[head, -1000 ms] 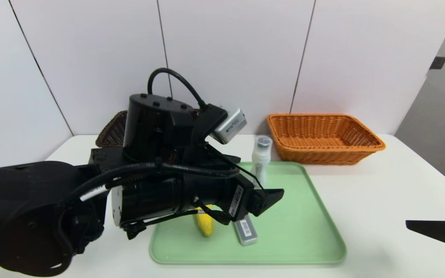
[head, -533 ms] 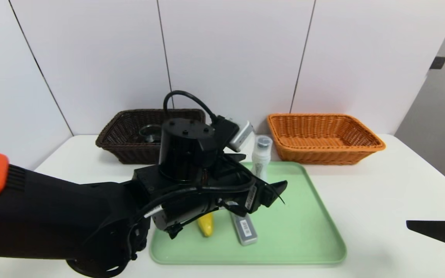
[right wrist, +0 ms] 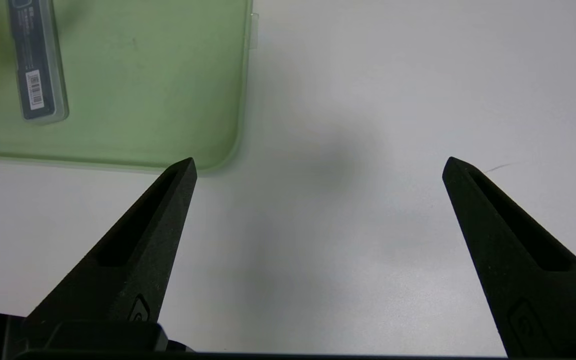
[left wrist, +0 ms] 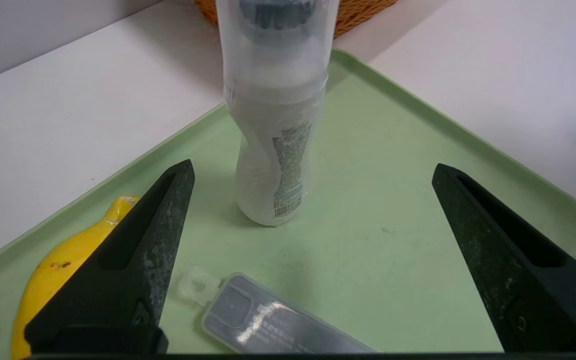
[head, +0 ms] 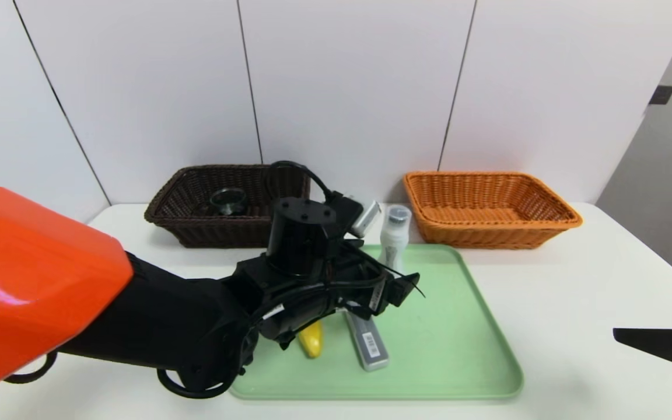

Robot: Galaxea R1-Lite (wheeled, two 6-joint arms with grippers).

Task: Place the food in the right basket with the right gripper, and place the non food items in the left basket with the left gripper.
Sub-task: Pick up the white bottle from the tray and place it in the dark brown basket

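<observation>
My left gripper point(head: 404, 286) hangs open and empty low over the green tray point(head: 476, 303), its jaws wide apart. Just beyond its tips stands the upright white bottle point(left wrist: 273, 125) with a clear cap. The grey case point(left wrist: 273, 325) lies flat below the gripper, and the yellow banana point(left wrist: 53, 280) lies beside one finger point(left wrist: 153, 240). In the head view the bottle point(head: 394, 236), case point(head: 371, 345) and banana point(head: 311, 340) are all on the tray. The glass cup point(head: 228, 200) sits in the dark left basket point(head: 178, 204). My right gripper point(head: 657, 344) is open and parked over bare table.
The orange right basket point(head: 487, 207) stands at the back right, behind the tray. My orange-and-black left arm point(head: 50, 280) fills the near left. The right wrist view shows the tray's corner point(right wrist: 208, 145) and the white table point(right wrist: 368, 100).
My left arm has reached forward and lowered toward the tray, uncovering the dark basket with the cup in it. The right gripper has not moved.
</observation>
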